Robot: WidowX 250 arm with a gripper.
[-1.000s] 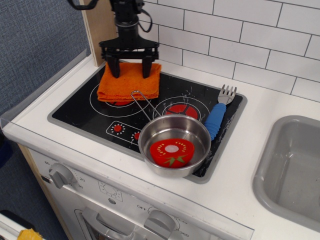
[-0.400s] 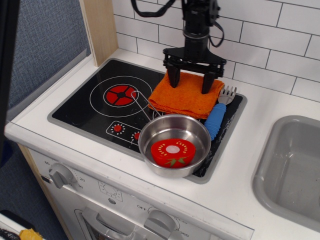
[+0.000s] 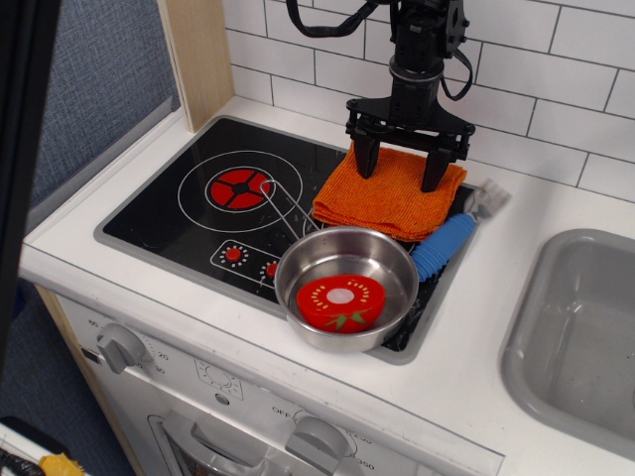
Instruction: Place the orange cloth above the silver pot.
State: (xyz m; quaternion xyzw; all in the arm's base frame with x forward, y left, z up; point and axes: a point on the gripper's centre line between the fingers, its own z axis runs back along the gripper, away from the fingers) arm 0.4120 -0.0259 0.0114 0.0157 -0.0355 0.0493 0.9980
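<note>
Orange cloth (image 3: 389, 193): rough, matt terry fabric. Silver pot (image 3: 346, 288): polished metal, mirror-bright, thin wire handle. Hob (image 3: 169, 213): glossy black, glass-like. Fork (image 3: 454, 234): blue ribbed handle, plastic-looking. Gripper (image 3: 408, 165): matt black. Wall tiles (image 3: 556, 89): smooth, white, slightly shiny.

Orange cloth (image 3: 389, 194) lies behind silver pot (image 3: 346, 290).

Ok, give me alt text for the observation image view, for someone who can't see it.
A black robot gripper, jaws spread, presses down on a folded orange cloth at the back right of a toy stovetop, just behind a silver pot holding a tomato slice. A blue-handled fork lies at the cloth's right edge, and a grey sink sits at far right.
</note>
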